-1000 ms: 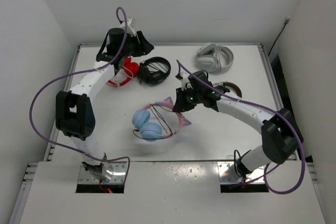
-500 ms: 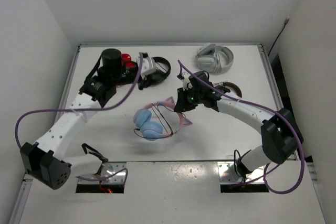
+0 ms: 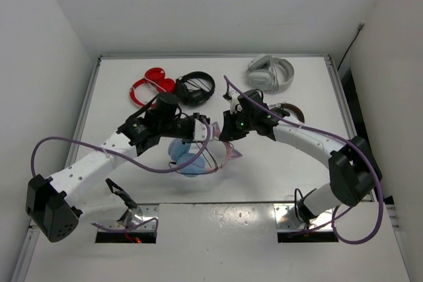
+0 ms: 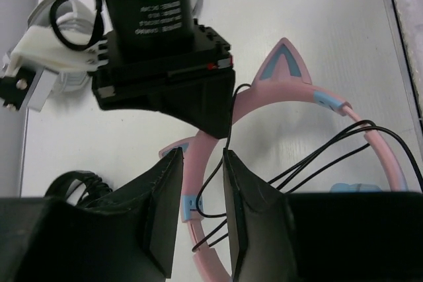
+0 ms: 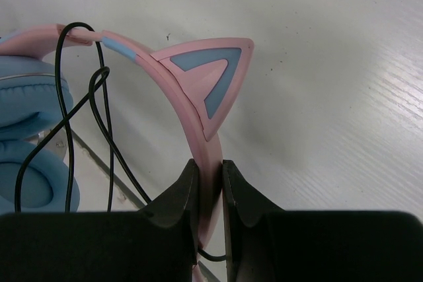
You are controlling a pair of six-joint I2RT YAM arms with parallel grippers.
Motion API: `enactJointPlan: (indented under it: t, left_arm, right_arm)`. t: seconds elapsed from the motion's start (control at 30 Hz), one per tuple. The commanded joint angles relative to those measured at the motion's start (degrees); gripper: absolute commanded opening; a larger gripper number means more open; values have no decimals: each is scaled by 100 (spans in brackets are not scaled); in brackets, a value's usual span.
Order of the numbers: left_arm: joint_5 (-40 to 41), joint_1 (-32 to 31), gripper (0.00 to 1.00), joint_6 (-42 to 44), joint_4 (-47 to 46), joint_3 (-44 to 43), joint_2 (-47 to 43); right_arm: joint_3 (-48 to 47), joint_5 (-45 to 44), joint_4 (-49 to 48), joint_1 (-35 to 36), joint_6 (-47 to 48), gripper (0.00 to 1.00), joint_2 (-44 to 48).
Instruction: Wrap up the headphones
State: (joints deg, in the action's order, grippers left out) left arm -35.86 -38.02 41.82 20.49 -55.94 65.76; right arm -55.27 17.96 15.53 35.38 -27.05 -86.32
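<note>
The headphones lie mid-table, with light blue ear cups, a pink cat-ear headband and a thin black cable looped across it. My right gripper is shut on the headband just below one cat ear, and sits at the headband's right end in the top view. My left gripper hangs over the headband's other side. Its jaws are narrowly open, and a cable loop and the pink band show in the gap. I cannot tell whether the fingers touch the cable.
A red pair and a black pair lie at the back left. A white-grey pair sits at the back right, and a brown-and-silver pair is behind my right arm. Walls border the table on three sides.
My left arm swung from the back left corner down to the headband, and its jaws narrowed. The right gripper and the headphones stayed put.
</note>
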Motion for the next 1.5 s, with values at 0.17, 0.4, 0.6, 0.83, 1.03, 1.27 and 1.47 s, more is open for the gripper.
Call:
enactJointPlan:
  t: [0.17,0.4,0.6,0.83,1.03,1.27,1.47]
  left_arm:
    - [315,-452,36,863,104,-180,244]
    - [658,-619,41,915,-19,-294,692]
    - [835,-733,44,863,-203,-347,877]
    - [1124,-847,50,801,-335,-347,1106]
    - [1238,-847,50,801,-335,-400,1176]
    - [1344,-909,48,801,-335,-400,1343]
    - [1467,-909,42,906,-335,-400,1414]
  right_arm:
    - [-248,129,-243,31,-213,0,89]
    - [-301,16,-191,31,-213,0,89]
    - [-353,-38,-191,84,-213,0,89]
    - [-353,-38,-191,84,-266,0,89]
    - [-353,-38,-191,31,-319,0,142]
    - [-353,155,-191,-74,-494,0,142]
    - [-353,323,-191,-136,-600,0,142]
